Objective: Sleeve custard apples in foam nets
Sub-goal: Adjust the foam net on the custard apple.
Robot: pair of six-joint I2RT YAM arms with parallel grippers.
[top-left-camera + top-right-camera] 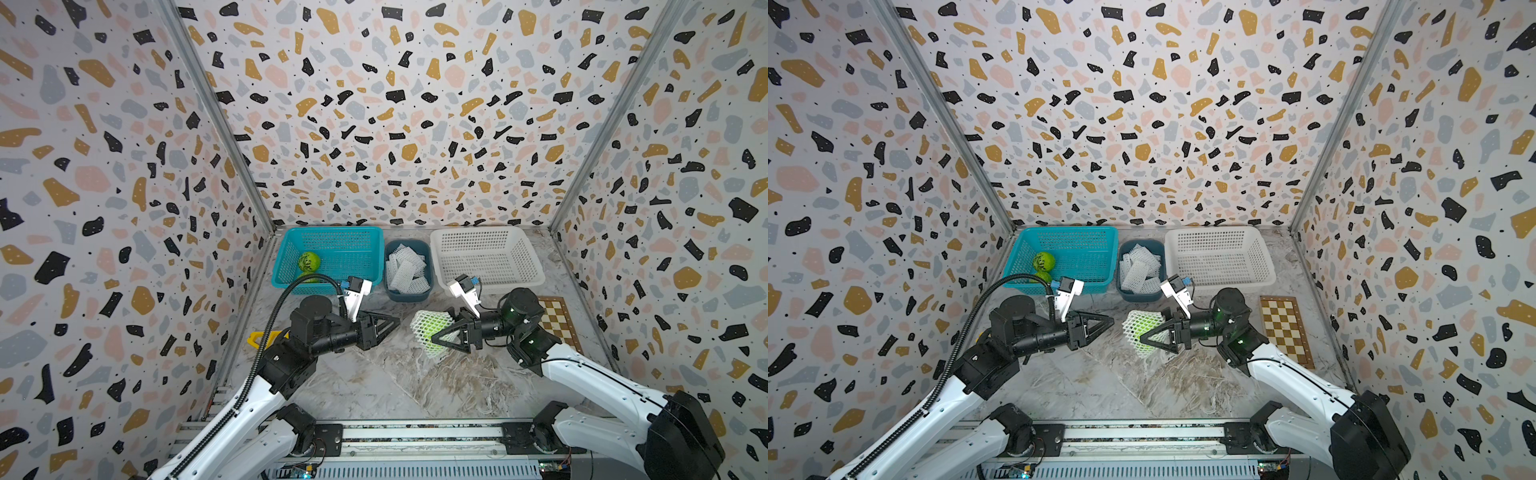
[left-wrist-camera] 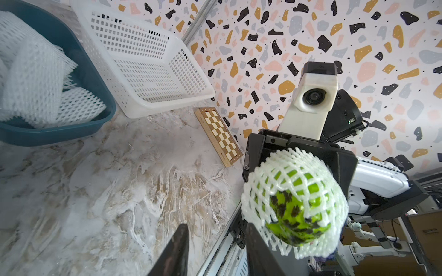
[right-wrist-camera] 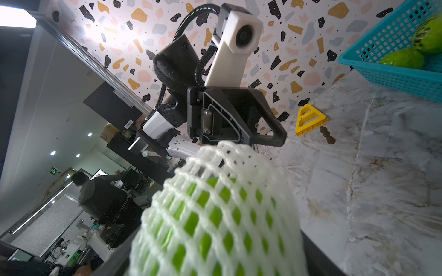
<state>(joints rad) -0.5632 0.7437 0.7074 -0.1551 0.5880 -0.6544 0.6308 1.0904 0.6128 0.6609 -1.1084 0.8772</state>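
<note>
High stereo pair, close wrist views

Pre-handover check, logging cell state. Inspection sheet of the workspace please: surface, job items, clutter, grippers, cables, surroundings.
Surface: marble-pattern tabletop, nothing spilled seen.
Job's things: one netted custard apple in its foam net; two bare custard apples in the teal basket; spare foam nets in the dark tub; white basket holds nothing.
Clutter: chessboard by the right wall; yellow triangular piece and dark chess piece on the left.
Grippers: right gripper shut on the netted custard apple; left gripper open, empty, facing it.
Cables: black conduit loops over the left arm, crossing the teal basket's front.
Surroundings: terrazzo-print walls on three sides; person beyond the cell.
</note>
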